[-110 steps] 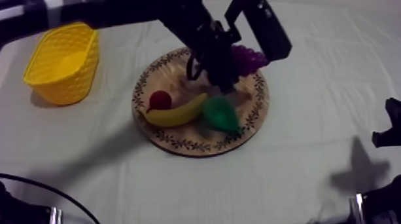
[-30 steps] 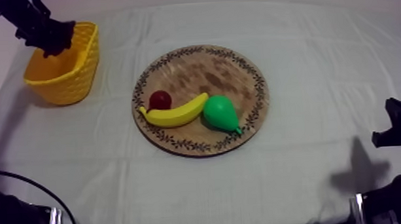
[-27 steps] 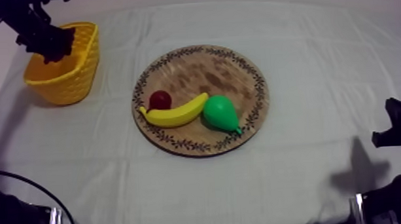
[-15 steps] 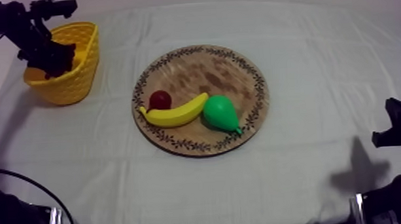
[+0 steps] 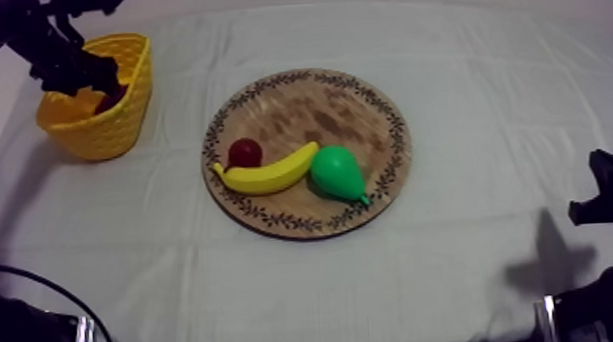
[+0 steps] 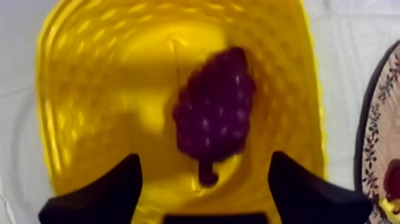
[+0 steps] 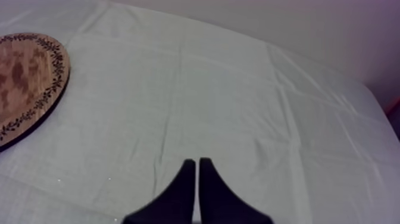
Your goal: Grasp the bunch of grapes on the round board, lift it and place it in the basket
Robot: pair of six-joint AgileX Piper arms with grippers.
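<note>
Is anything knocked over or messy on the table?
No, nothing stands out. The purple bunch of grapes lies inside the yellow basket, under my open left gripper. The yellow banana, green pear and small red fruit sit neatly on the round wooden board.

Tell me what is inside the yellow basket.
The bunch of grapes lies on the floor of the yellow basket, below the left hand, whose fingers are open. The floor beneath the grapes is covered.

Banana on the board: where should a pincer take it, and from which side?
Probably mid-body of the banana, from above, closing across its narrow width. It lies flat on the wooden board; the small red fruit crowds one end, the pear the other.
</note>
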